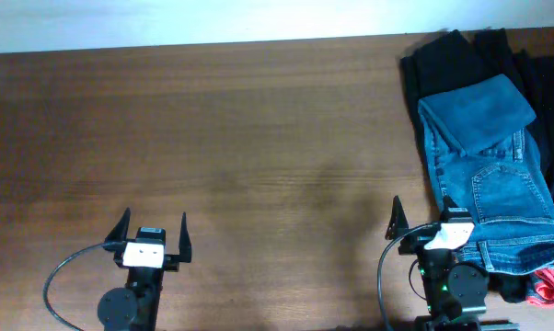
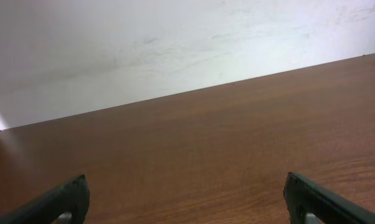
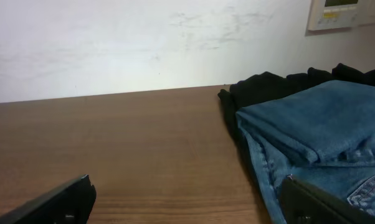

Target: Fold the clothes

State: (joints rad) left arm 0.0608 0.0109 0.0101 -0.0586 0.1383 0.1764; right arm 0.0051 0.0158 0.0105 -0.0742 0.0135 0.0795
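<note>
The blue denim jeans (image 1: 493, 175) lie folded in a pile at the table's right side, on top of black garments (image 1: 466, 60). They also show in the right wrist view (image 3: 312, 130), to the right of my fingers. My right gripper (image 1: 422, 213) is open and empty at the jeans' near left edge; in its wrist view (image 3: 187, 202) its right finger overlaps the denim edge. My left gripper (image 1: 151, 228) is open and empty over bare wood at the front left, and its wrist view (image 2: 186, 199) shows only wood between the fingers.
A small red-pink item (image 1: 548, 287) lies at the front right corner beside the jeans. The wooden table (image 1: 240, 138) runs back to a white wall (image 2: 144, 43). A wall panel (image 3: 346, 12) shows at the top right.
</note>
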